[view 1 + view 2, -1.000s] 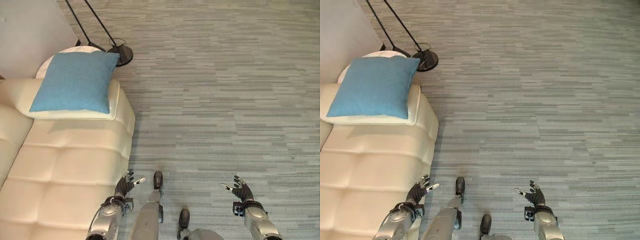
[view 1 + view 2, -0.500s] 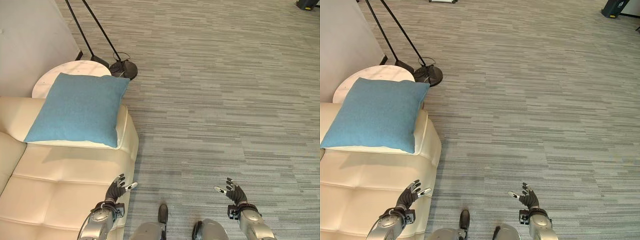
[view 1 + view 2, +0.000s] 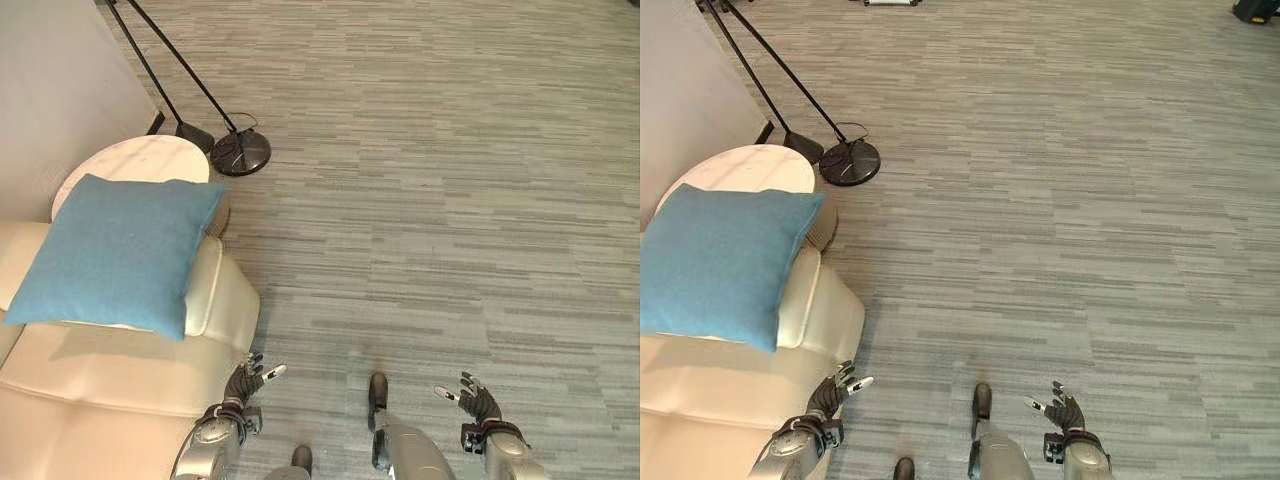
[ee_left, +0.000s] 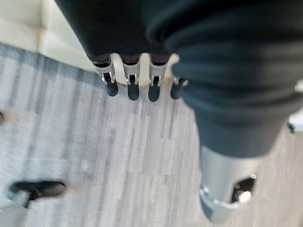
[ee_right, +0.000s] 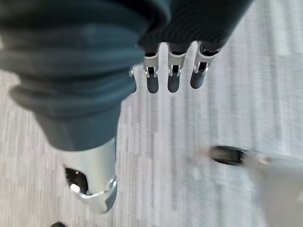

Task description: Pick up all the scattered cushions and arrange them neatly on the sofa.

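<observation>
Grey striped carpet [image 3: 430,200] runs across the room, w/ a cream sofa [image 3: 110,400] at near left against a pale wall [image 3: 50,90]. One blue cushion [image 3: 110,250] lies on the sofa's far end, over the armrest, slightly skewed, corner pointing toward a round white side table [image 3: 140,160] just beyond it. Black lamp base [image 3: 240,153] and two thin dark poles stand on the floor past the table.

Left hand [image 3: 245,382] hangs low beside the sofa's front edge, fingers loose and spread, carrying nothing. Right hand [image 3: 475,402] is low at near right over bare floor, likewise relaxed and empty; both wrist views show straight fingers [image 4: 132,87] over carpet, nothing between them and the thumb.

No other cushion shows on the visible carpet, so the step looks like searching/walking, not grasping. To do it well: scan the rest of the room before committing; keep both hands free and apart, ready for a two-handed lift. Probably square up the blue cushion against the backrest afterwards, since it overhangs the arm.

Materials: cushion is woven matte fabric, soft, square, plump, will squash under fingers, so grip by opposite edges. Sofa looks like smooth tufted leather, slippery. Table top is hard, marble-like. Carpet is low pile, flat.
</observation>
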### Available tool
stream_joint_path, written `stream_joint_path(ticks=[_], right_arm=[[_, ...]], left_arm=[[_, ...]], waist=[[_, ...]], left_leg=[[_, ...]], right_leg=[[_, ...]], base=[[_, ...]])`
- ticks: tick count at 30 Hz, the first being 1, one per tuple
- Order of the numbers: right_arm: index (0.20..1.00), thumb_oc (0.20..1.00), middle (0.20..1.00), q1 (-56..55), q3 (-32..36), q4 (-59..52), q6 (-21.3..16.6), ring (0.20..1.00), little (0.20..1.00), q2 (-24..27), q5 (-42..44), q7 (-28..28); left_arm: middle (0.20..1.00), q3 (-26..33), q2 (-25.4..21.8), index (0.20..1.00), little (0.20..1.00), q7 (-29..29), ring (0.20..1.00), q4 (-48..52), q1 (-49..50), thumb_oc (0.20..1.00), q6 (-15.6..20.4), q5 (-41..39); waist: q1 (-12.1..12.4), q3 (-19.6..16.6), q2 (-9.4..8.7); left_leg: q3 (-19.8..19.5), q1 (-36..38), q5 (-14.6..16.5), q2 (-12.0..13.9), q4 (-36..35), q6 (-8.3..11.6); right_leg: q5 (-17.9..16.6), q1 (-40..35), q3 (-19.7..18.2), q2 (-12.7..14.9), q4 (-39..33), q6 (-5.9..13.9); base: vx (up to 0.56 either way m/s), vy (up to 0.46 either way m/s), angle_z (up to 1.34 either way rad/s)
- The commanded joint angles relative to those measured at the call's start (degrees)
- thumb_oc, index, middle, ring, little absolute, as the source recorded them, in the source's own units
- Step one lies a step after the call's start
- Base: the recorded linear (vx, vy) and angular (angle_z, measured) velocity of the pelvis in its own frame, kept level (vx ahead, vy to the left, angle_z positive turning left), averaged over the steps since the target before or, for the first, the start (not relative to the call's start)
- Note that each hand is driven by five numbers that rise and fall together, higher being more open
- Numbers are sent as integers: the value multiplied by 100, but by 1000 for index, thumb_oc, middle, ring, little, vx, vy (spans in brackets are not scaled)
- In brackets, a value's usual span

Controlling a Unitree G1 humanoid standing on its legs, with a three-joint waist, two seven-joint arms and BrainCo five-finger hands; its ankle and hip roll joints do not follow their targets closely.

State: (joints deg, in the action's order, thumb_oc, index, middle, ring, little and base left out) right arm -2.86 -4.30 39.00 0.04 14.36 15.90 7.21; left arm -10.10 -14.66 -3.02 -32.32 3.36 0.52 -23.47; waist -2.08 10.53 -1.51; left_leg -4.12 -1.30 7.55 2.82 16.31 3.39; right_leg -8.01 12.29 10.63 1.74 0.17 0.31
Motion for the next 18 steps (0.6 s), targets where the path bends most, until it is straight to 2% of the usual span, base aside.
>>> stream_joint_path(ticks=[1, 4, 5, 6, 7, 8, 10, 11, 13, 15, 16, 18], right_arm=[[1000, 1000, 1000, -35, -77, -407, -214, 1000, 1000, 255, 164, -29], [1000, 1000, 1000, -32, -67, -386, -192, 1000, 1000, 304, 139, 3], [1000, 1000, 1000, -34, -66, -386, -192, 1000, 1000, 305, 140, 3], [1000, 1000, 1000, -33, -54, -375, -191, 1000, 1000, 317, 132, 6], [1000, 1000, 1000, -47, -43, -370, -191, 1000, 1000, 363, 78, 21], [1000, 1000, 1000, -53, -42, -359, -185, 1000, 1000, 380, 63, 33], [1000, 1000, 1000, -62, -47, -335, -190, 1000, 1000, 399, 27, 107], [1000, 1000, 1000, -61, -47, -326, -188, 1000, 1000, 409, -9, 152], [1000, 1000, 1000, -76, -62, -313, -168, 1000, 1000, 409, -72, 206], [1000, 1000, 1000, -73, -85, -288, -153, 1000, 1000, 397, -100, 216], [1000, 1000, 1000, -58, -152, -280, -114, 1000, 1000, 342, -199, 166], [1000, 1000, 1000, -21, -195, -249, -107, 1000, 1000, 273, -277, 150]], left_arm=[[1000, -48, -159, 1000, 1000, 61, 1000, 365, -40, 1000, 193, -134], [1000, -42, -144, 1000, 1000, 69, 1000, 263, -25, 1000, 171, -66], [1000, -43, -142, 1000, 1000, 69, 1000, 261, -25, 1000, 172, -65], [1000, -7, -132, 1000, 1000, 66, 1000, 231, 2, 1000, 168, -53], [1000, 38, -104, 1000, 1000, 67, 1000, 179, 84, 1000, 152, -26], [1000, 55, -89, 1000, 1000, 62, 1000, 146, 117, 1000, 147, -13], [1000, 64, -61, 1000, 1000, 55, 1000, 125, 210, 1000, 143, 9], [1000, 91, -69, 1000, 1000, 38, 1000, 90, 245, 1000, 145, 26], [1000, 116, -72, 1000, 1000, 19, 1000, 52, 286, 1000, 138, 64], [1000, 150, -73, 1000, 1000, 5, 1000, 12, 317, 1000, 143, 63], [1000, 255, -62, 1000, 1000, 12, 1000, -59, 444, 1000, 131, 41], [1000, 331, -45, 1000, 1000, 13, 1000, -190, 513, 1000, 128, 64]], waist=[[86, -16, 2], [203, 25, -58], [207, 34, -48], [248, 33, -61], [314, 4, -16], [341, 2, 14], [439, 22, 139], [498, 19, 186], [559, 22, 215], [593, 20, 207], [676, -127, 296], [745, -285, 226]], left_leg=[[339, -410, -634, -262, 1076, -15], [667, -915, -488, -218, 1148, -112], [667, -911, -466, -208, 1171, -113], [790, -1025, -319, -211, 947, -174], [960, -1114, -227, -176, 316, -197], [1047, -1194, -355, -134, -3, -182], [1297, -1341, -976, -4, -841, -79], [1454, -1475, -1081, 80, -1161, 19], [1761, -1586, -1284, 124, -1624, 67], [1843, -1573, -1376, 112, -1706, 83], [1904, -1449, -1625, 174, -1832, -29], [1854, -1386, -1566, 85, -1730, -106]], right_leg=[[640, -340, -165, 179, 130, 316], [861, -623, -77, 262, 94, 266], [869, -635, -77, 252, 97, 268], [937, -726, -50, 282, 73, 287], [1052, -862, 48, 310, 27, 337], [1093, -952, 92, 297, -14, 348], [1225, -1234, 237, 208, -130, 352], [1359, -1390, 307, 165, -179, 388], [1460, -1556, 438, 162, -186, 413], [1528, -1651, 475, 183, -154, 430], [1513, -1755, 572, 136, -84, 470], [1550, -1853, 574, 258, -20, 519]], base=[[231, -162, 1], [214, -81, 7], [210, -31, 24], [282, 17, 19], [352, 30, 16], [337, 61, 18], [308, 52, 28], [322, 47, 43], [258, 64, 39], [202, 109, 43], [258, 183, 27], [341, 207, 5]])
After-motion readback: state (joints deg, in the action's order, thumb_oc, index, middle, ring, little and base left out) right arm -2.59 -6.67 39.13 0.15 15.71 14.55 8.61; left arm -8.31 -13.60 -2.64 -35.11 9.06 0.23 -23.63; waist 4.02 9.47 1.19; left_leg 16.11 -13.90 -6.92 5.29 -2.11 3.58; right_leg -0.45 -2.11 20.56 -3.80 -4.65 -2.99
